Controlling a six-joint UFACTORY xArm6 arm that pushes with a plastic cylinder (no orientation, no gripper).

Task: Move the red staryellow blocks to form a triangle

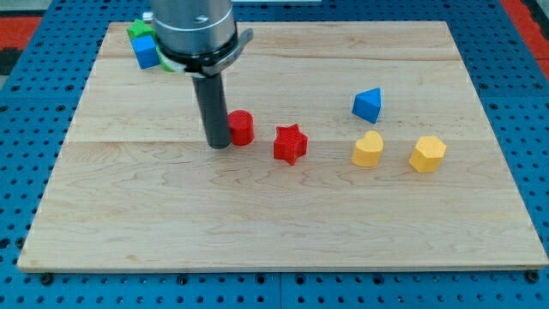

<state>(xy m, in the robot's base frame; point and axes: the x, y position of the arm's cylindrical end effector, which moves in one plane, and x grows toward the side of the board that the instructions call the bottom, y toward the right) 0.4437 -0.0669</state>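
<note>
Red star right of my tip, red cylinder between

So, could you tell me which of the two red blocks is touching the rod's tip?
The red round block, right beside my tip on the view's right. The red star sits apart, farther right.

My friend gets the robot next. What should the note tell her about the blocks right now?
My tip is on the board, touching the left side of the red round block.
The red star sits just right of that block. The yellow heart and yellow hexagon block lie further right, almost in a row with the star.
The blue triangle block is above the heart. A blue block and a green block sit at the top left.
Done: no triangle yet.
Left: push the star and the yellow blocks into a triangle.
</note>
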